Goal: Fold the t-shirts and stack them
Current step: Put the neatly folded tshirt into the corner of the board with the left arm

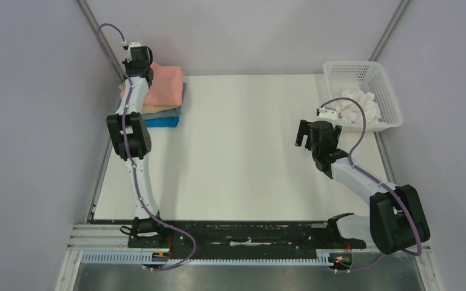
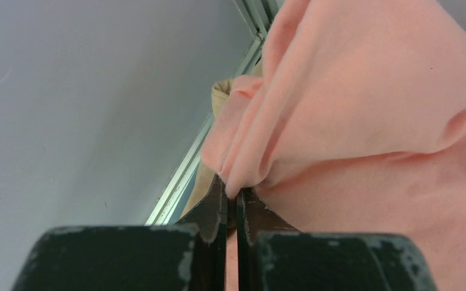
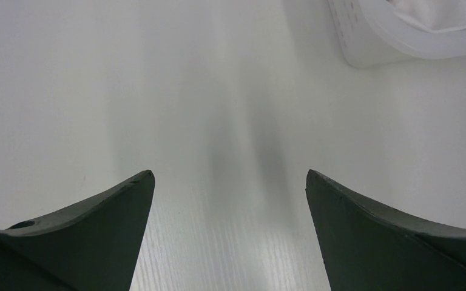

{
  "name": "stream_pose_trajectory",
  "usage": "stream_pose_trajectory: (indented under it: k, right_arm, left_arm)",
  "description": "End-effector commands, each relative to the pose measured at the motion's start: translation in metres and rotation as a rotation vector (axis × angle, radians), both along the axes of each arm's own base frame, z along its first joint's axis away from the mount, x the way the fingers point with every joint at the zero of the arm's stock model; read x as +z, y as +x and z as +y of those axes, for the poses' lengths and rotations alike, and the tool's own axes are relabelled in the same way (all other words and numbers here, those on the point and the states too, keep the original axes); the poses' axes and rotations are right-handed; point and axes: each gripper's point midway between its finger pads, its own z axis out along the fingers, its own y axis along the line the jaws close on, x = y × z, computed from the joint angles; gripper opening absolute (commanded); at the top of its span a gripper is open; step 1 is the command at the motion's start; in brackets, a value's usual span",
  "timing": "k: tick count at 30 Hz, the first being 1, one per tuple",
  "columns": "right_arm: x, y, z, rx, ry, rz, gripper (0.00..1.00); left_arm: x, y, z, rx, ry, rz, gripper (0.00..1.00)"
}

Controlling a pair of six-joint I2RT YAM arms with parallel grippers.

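The salmon-pink t-shirt (image 1: 165,86) lies folded on top of a stack at the table's far left corner, over a tan shirt (image 1: 158,110), a grey-blue shirt (image 1: 168,113) and a bright blue shirt (image 1: 161,122). My left gripper (image 1: 139,68) is over the stack's far left edge. In the left wrist view it (image 2: 235,193) is shut on a bunched fold of the salmon-pink t-shirt (image 2: 364,121), with tan cloth (image 2: 223,92) showing beneath. My right gripper (image 1: 306,134) is open and empty above bare table at the right; it also shows in the right wrist view (image 3: 230,179).
A white mesh basket (image 1: 381,82) holding white cloth (image 1: 358,108) stands at the far right corner; its corner shows in the right wrist view (image 3: 370,45). Grey walls close in the table on the left, back and right. The white table (image 1: 243,151) spreads between the arms.
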Motion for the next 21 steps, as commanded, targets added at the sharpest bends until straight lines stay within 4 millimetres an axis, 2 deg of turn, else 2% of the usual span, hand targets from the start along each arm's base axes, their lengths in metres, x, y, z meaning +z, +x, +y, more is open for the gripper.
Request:
stream_pose_trajectory:
  k: [1, 5, 9, 10, 15, 19, 21]
  right_arm:
    - [0.019, 0.012, 0.003, -0.009, 0.02, -0.049, 0.98]
    - [0.017, 0.012, 0.003, -0.01, 0.018, -0.042, 0.98]
    - [0.017, 0.012, 0.004, -0.006, 0.025, -0.043, 0.98]
    - [0.018, 0.011, 0.004, -0.005, 0.027, -0.045, 0.98]
    - [0.027, 0.005, 0.004, 0.001, 0.046, -0.072, 0.98]
    - [0.036, -0.005, 0.003, 0.006, 0.063, -0.112, 0.98]
    - [0.04, -0.011, 0.002, 0.016, 0.064, -0.126, 0.98]
  left_arm:
    - [0.024, 0.0, 0.03, 0.082, 0.079, -0.064, 0.07]
    - [0.025, -0.005, 0.039, 0.111, 0.104, -0.056, 0.12]
    - [0.03, -0.01, 0.038, 0.132, 0.08, -0.073, 0.71]
    - [0.033, -0.012, 0.036, 0.127, 0.06, -0.078, 0.76]
    - [0.057, -0.029, 0.018, 0.135, -0.079, -0.17, 0.79]
    - [0.063, -0.041, -0.015, 0.072, -0.235, -0.249, 0.8]
    - [0.059, -0.048, -0.033, 0.064, -0.341, -0.29, 0.8]
